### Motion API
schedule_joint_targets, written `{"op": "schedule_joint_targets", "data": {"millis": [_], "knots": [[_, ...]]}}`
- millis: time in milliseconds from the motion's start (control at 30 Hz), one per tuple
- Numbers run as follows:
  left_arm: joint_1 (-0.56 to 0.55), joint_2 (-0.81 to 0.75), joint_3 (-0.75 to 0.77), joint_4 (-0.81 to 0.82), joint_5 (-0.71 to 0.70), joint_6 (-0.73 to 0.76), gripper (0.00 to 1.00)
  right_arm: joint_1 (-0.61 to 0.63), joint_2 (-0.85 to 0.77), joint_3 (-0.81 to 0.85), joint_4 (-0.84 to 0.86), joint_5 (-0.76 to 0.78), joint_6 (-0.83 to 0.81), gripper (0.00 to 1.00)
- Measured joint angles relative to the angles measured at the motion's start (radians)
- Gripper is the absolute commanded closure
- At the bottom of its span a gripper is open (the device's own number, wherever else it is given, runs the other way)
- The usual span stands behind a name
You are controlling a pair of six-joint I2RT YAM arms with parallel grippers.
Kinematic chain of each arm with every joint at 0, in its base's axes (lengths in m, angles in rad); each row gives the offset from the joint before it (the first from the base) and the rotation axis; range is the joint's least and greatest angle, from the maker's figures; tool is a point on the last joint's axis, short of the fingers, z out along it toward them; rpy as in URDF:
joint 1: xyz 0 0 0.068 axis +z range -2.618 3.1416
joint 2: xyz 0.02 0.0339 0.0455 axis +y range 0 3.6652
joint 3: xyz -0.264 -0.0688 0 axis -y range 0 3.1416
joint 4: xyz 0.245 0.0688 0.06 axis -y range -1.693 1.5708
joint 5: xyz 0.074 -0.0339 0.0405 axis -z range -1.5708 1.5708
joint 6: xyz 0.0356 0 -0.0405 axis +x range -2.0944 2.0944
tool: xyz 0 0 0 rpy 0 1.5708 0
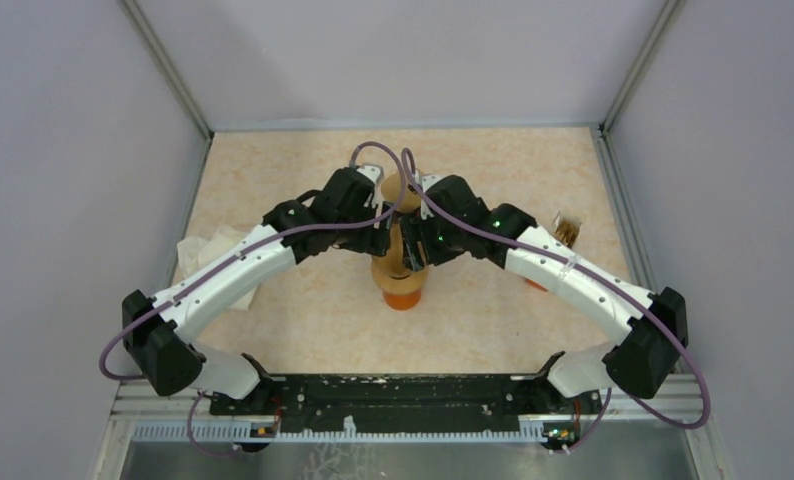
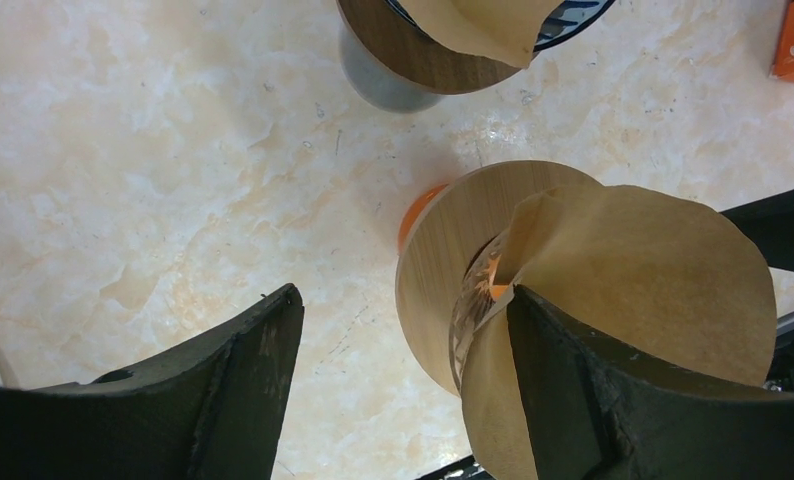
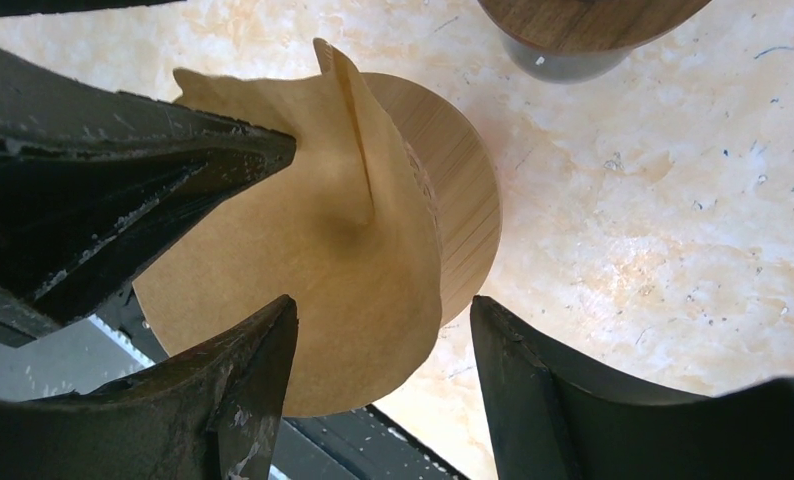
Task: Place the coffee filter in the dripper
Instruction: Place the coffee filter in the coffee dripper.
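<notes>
Our left gripper point(image 2: 403, 298) and right gripper point(image 3: 383, 305) both stand apart, holding nothing; the filter point(image 3: 303, 270) sits lopsided in the dripper point(image 2: 443, 260) between them, so a brushing finger could drag it out

The coffee filter point(image 3: 303, 270) is thin brown paper, matt and softly creased; the dripper's collar point(image 3: 468, 190) is pale, fine-grained wood, smooth and unglossed. My fingers point(image 3: 238, 400) are black matt plastic (scuffed, with white flecks along the edges), and the table point(image 3: 623, 250) has a smooth, faintly shiny, marbled beige surface.
</notes>
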Motion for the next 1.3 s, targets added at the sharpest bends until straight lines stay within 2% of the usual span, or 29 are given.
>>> {"op": "schedule_joint_targets", "data": {"millis": [967, 1300], "knots": [[0.000, 0.027, 0.000, -0.002, -0.032, 0.000, 0.20, 0.000, 0.023, -0.034, 0.001, -0.003, 0.000, 0.35], [0.000, 0.030, 0.000, -0.002, -0.034, 0.001, 0.20, 0.000, -0.039, -0.044, 0.019, 0.056, 0.014, 0.35]]}}
